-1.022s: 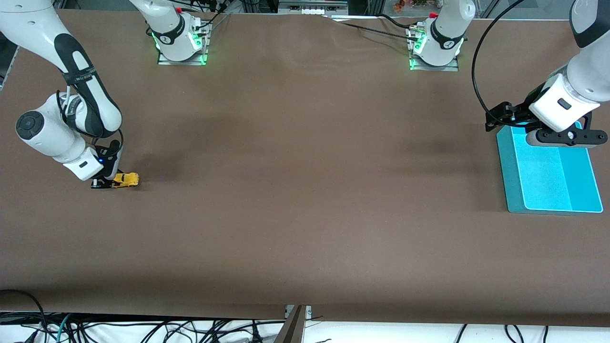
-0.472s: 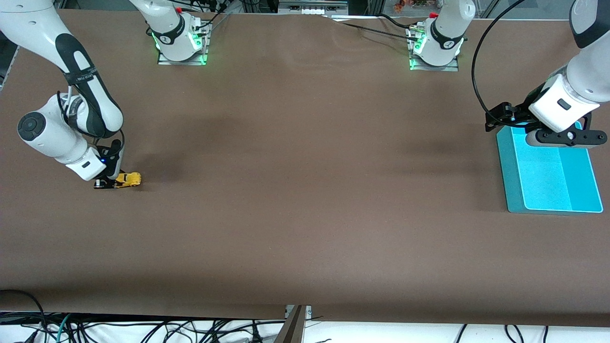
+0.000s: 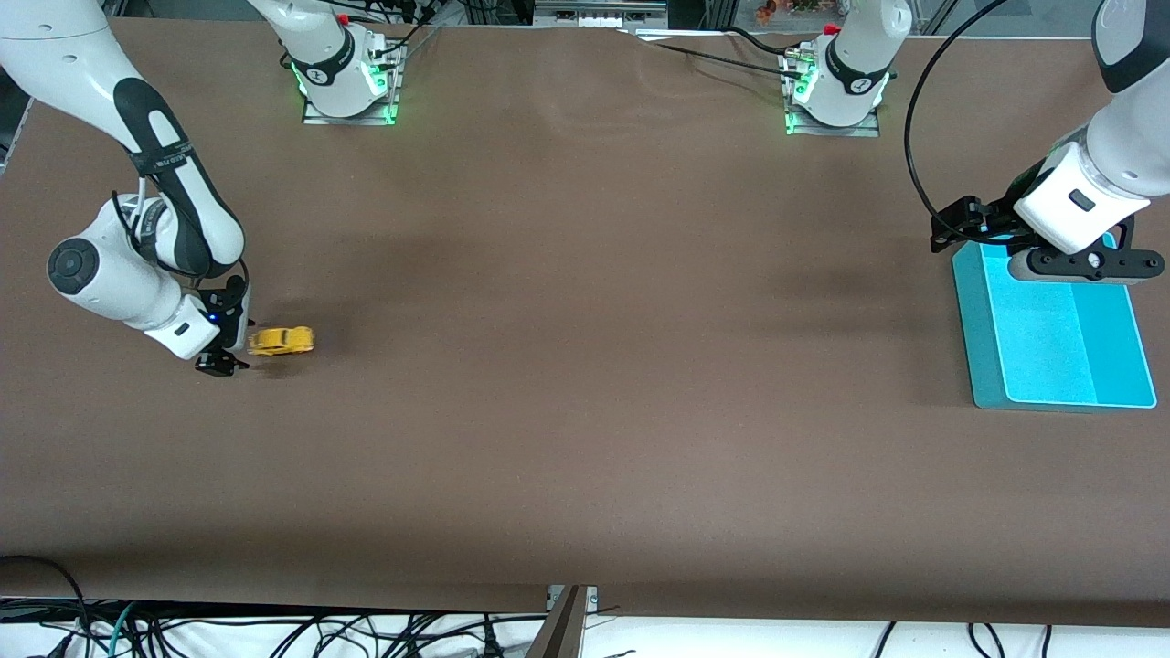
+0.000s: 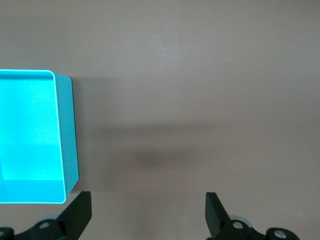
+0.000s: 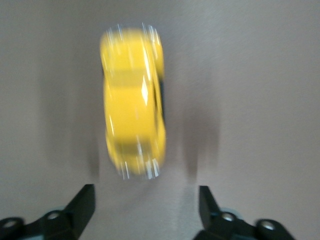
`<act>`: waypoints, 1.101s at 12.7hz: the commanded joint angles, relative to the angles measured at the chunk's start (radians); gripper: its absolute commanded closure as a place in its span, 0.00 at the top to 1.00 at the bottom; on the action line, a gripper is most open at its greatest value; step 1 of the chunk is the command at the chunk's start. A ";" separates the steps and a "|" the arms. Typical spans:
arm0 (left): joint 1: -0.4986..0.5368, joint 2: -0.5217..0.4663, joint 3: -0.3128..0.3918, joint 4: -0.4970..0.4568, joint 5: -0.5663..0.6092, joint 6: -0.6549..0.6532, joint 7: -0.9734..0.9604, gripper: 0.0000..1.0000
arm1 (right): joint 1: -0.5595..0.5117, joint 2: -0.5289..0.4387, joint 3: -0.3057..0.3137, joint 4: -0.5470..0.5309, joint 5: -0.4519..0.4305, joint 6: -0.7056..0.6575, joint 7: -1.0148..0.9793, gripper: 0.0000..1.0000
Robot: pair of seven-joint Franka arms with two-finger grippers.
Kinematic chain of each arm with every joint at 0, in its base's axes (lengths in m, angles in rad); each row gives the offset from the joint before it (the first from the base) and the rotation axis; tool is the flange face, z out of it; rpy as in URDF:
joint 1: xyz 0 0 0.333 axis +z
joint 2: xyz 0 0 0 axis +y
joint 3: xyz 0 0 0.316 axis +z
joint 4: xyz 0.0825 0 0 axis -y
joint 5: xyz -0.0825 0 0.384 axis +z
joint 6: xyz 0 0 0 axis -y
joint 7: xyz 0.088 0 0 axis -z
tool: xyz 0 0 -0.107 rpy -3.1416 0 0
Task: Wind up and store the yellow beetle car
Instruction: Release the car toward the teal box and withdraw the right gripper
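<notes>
The car (image 3: 281, 340) sat on the tabletop (image 3: 585, 366) at the right arm's end, wheels down, just beside the right tool (image 3: 222, 352) and clear of it on the side toward the left arm's end. In the right wrist view the car (image 5: 132, 102) was streaked with blur, lying apart from the two spread fingers (image 5: 80, 206); the streaking suggests it was rolling, though I cannot be sure from one frame. The right tool was released and held nothing. It sat low at the tabletop, consistent with having let the car go at surface level so the wheels could run.

The left tool (image 3: 1079, 263) hung over the end of the teal tray (image 3: 983, 366) farther from the front camera, at the left arm's end. Its fingers (image 4: 80, 212) were spread wide, with nothing between them, and the tray corner (image 4: 62, 150) was just beside one of them. The left arm waited there, probably as catcher at the storage spot.

Car and tray were well apart; storing was not yet done.
</notes>
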 commanded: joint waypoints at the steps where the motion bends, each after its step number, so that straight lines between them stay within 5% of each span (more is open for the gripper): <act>1: -0.001 0.016 -0.005 0.034 0.015 -0.019 -0.008 1.00 | -0.004 -0.021 0.032 0.096 0.004 -0.134 0.044 0.99; 8: -0.001 0.016 -0.005 0.034 0.015 -0.018 -0.008 1.00 | 0.070 -0.284 0.045 0.150 0.005 -0.448 0.409 1.00; 14: -0.001 0.016 -0.005 0.034 0.015 -0.018 -0.008 1.00 | 0.071 -0.456 0.044 0.151 0.003 -0.582 0.675 1.00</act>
